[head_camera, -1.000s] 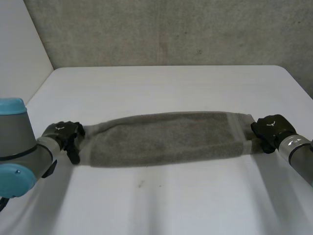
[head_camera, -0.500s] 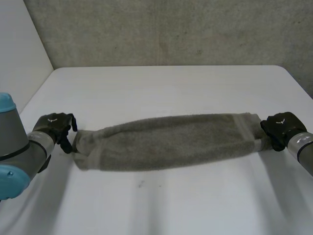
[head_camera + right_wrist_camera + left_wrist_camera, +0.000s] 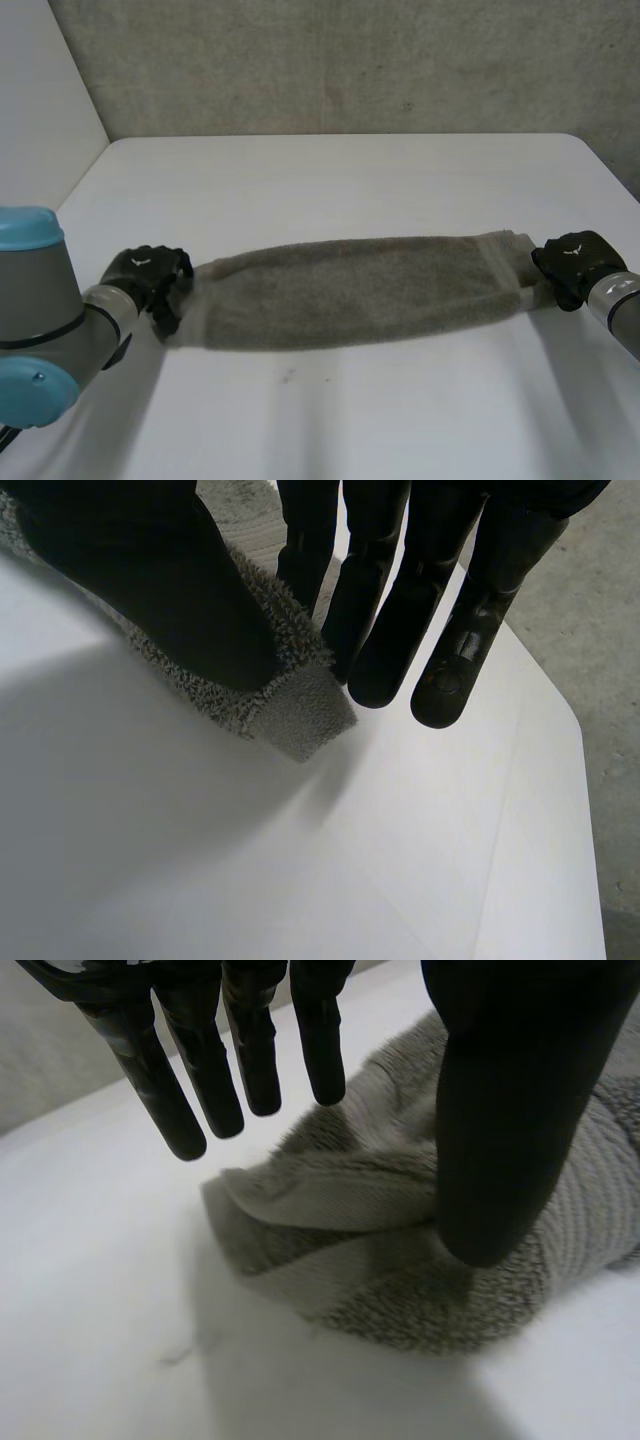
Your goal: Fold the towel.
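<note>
A: Towel (image 3: 350,290) count: we see one, right?
B: One, grey, bunched into a long strip across the white table (image 3: 330,180), between two hands.
A: And the left hand (image 3: 150,275)?
B: At the strip's left end we find it spread wide: its fingers (image 3: 250,1050) straight and off the cloth, its thumb (image 3: 505,1140) resting on the crumpled end.
A: The right hand (image 3: 570,262)?
B: We see it pinching the right end's corner between thumb and fingers.
</note>
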`<state>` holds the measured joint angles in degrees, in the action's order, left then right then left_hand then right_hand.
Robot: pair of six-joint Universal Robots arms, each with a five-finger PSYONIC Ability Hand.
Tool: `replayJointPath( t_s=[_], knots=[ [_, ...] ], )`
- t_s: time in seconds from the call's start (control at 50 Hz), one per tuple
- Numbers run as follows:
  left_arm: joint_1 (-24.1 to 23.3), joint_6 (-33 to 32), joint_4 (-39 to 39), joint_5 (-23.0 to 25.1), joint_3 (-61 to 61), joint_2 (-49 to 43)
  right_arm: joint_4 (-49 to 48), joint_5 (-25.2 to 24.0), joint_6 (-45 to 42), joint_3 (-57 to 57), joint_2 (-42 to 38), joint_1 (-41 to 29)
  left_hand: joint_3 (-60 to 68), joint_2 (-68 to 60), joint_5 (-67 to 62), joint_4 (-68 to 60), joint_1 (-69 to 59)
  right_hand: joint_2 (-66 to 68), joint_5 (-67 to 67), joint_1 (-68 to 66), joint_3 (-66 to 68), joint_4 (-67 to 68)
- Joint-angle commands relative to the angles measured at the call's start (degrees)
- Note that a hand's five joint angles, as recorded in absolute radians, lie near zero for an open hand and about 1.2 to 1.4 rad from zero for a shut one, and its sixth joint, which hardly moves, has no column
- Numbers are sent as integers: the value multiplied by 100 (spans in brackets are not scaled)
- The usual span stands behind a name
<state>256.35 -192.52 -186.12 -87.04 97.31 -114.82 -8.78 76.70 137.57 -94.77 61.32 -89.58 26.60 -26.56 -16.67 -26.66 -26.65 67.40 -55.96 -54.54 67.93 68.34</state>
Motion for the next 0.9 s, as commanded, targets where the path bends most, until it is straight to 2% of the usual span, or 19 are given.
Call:
replayJointPath(
  t_s=[0.02, 0.12, 0.24, 0.28, 0.32, 0.36, 0.6, 0.68, 0.72, 0.74, 0.78, 0.9],
  knots=[
    [29, -5, -179, 65, -151, -419, 0, -6, -2, -15, -6, -15, 1440, -1444, -1433, -1434, -1435, 1260, -1404, -2546, 1207, 1166],
    [99, -31, -407, 73, -292, -542, 0, -6, -2, -24, -14, -15, 2648, -2653, -2642, -2643, -2643, 1260, -1404, -2546, 1207, 1166],
    [134, -40, -399, 73, -345, -656, 0, -6, -11, -15, -15, -15, 2987, -2991, -2980, -2982, -2982, 1260, -1404, -2546, 1207, 1166],
    [125, -57, -373, 47, -327, -656, 0, -6, -11, -15, -15, -15, 3807, -3811, -3801, -3802, -3802, 1260, -1404, -2546, 1207, 1166],
    [125, -57, -372, 47, -327, -656, 0, -6, -19, 2, -15, 2, 3811, -3815, -3805, -3806, -3806, 1260, -1404, -2546, 1207, 1166],
    [134, -57, -355, 21, -292, -569, 0, -6, -46, 20, -6, 11, 4498, -4502, -4492, -4493, -4493, 1260, -1404, -2546, 1207, 1166],
    [732, -57, -346, 91, -318, -208, 0, 108, -204, 90, 21, 55, 4299, -4303, -4293, -4294, -4294, 1260, -1404, -2546, 1207, 1166],
    [837, -75, -355, 249, -310, -269, 8, 169, -213, 64, 21, 38, 3576, -3580, -3569, -3570, -3571, 1260, -1404, -2546, 1207, 1166],
    [829, -66, -381, 424, -327, -331, 8, 169, -213, 46, 12, 20, 1819, -1824, -1813, -1814, -1814, 1260, -1404, -2546, 1207, 1166],
    [829, -66, -381, 425, -327, -331, 8, 161, -213, 38, 3, 11, 1810, -1814, -1803, -1804, -1805, 1260, -1404, -2546, 1207, 1166],
    [803, -58, -381, 521, -318, -348, 8, 161, -213, 38, 3, 2, 119, -123, -112, -114, -114, 1260, -1404, -2546, 1207, 1166],
    [749, -57, -390, 531, -266, -340, 8, 161, -213, 20, 12, -7, -1336, 1332, 1342, 1341, 1341, 1260, -1404, -2546, 1207, 1166]
  ],
)
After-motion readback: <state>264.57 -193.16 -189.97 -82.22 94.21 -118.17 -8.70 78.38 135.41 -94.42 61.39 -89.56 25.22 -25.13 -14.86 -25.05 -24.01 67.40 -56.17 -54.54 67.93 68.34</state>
